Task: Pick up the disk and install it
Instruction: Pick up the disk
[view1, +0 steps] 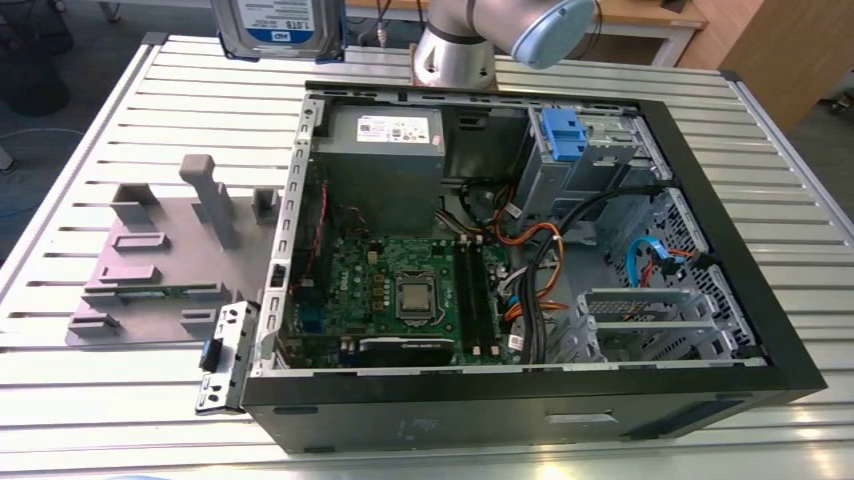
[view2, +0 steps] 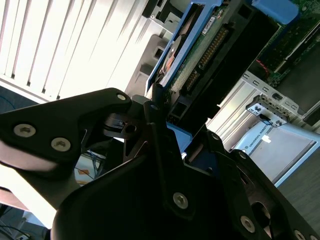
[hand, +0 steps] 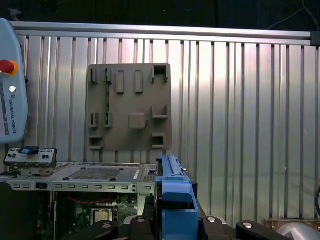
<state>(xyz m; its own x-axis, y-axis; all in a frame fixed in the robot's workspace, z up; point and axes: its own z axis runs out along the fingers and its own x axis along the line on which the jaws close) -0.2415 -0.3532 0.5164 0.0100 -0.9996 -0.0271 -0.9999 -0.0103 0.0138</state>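
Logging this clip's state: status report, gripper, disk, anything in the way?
Gripper shut on the disk. Disk held on edge, off the table, outside the computer case. Loose cables cross the case interior.

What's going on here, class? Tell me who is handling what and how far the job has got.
The robot arm has the disk clamped on edge in its gripper, held up in the air beyond the far side of the open computer case. The disk is not yet inside the case. A grey holder tray lies on the slatted table at the exterior view's left of the case.
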